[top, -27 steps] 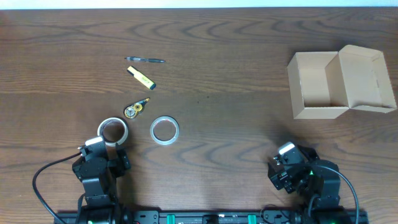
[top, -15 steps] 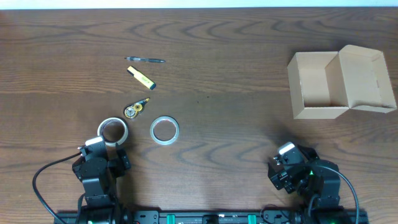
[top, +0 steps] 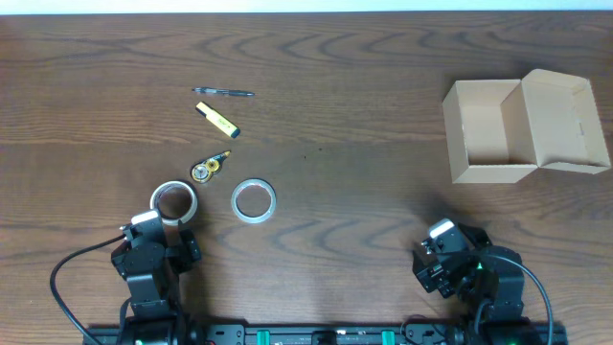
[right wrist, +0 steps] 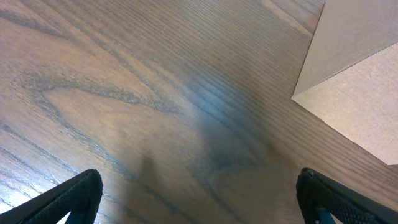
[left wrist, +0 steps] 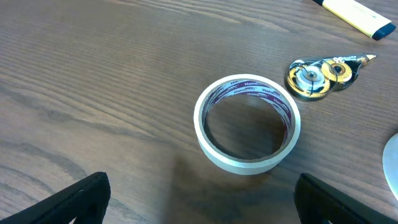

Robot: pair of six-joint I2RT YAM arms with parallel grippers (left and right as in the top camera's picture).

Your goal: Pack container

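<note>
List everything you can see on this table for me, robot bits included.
table: one, dark brown wood grain, under everything
container: one, tan cardboard, flap lid open, far right
pen: one, dark and slim, upper left
highlighter: one, yellow with a dark tip, just below the pen
correction tape dispenser: one, clear with gold wheels, below the highlighter
white tape roll: one, white with maroon print inside, lying flat ahead of the left gripper
clear tape roll: one, pale, right of the white tape roll, apart from it
left gripper: one, black, open, empty, near edge on the left
right gripper: one, black, open, empty, near edge on the right
</note>
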